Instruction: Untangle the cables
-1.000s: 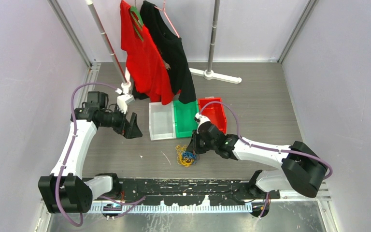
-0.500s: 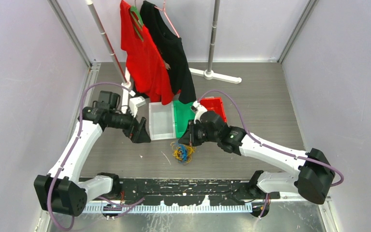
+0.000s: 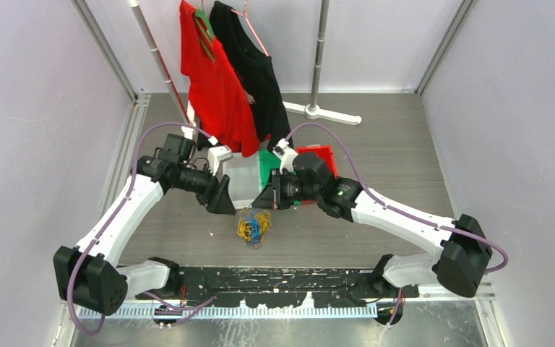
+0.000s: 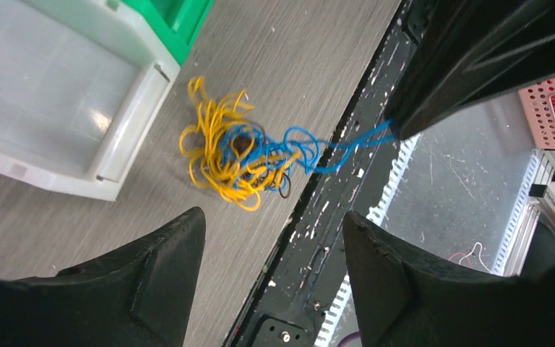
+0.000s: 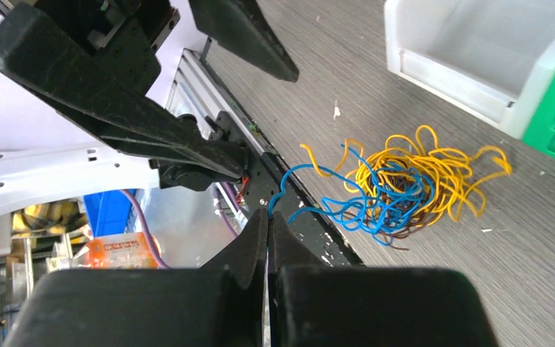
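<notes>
The left tool (image 3: 222,198) hangs open over the counter (image 3: 397,152) and holds nothing. It is near the cables (image 3: 254,227), on their left side. The cables hang as one bunch over the counter, just in front of the white bin (image 3: 240,182). The right tool (image 5: 268,215) is closed tight on the end of one blue cable (image 4: 300,134), which runs down into the bunch. To do this step well, the left tool should probably take hold of the bunch. Then the right tool can draw the blue cable out slowly, so the whole bunch is not dragged along.
</notes>
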{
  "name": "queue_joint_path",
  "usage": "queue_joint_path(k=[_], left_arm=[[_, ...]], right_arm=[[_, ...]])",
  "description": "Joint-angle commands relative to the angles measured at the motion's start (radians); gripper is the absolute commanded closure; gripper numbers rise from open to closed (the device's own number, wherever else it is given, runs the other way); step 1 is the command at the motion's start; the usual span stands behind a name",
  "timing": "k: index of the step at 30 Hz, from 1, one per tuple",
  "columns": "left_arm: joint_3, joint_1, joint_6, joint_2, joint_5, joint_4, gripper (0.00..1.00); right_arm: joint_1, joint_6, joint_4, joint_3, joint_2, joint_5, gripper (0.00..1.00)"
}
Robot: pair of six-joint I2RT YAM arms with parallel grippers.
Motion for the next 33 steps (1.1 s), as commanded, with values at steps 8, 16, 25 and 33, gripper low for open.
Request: queue_joint_path(k=[8,16,25,33], left_arm=[[0.104,-0.005,0.085,0.0,0.212,0.031,0.4],[0.106,-0.004,0.221,0.022,0.354,-0.078,0.41],[0.105,-0.004,0.312,0.025,0.357,-0.121,0.41],[0.059,-0.005,0.201,0.035,0.343,0.003,0.53]], right_arm=[[0.004,0.041,0.083,0.133,0.058,-0.178,0.99],[0.001,0.066,0.124,0.134,0.066,-0.205,0.99],[-0.006,0.077,0.138,0.139,0.057,-0.24,0.99],[-0.016,0.094,0.168,0.146,0.059,-0.256,0.99]])
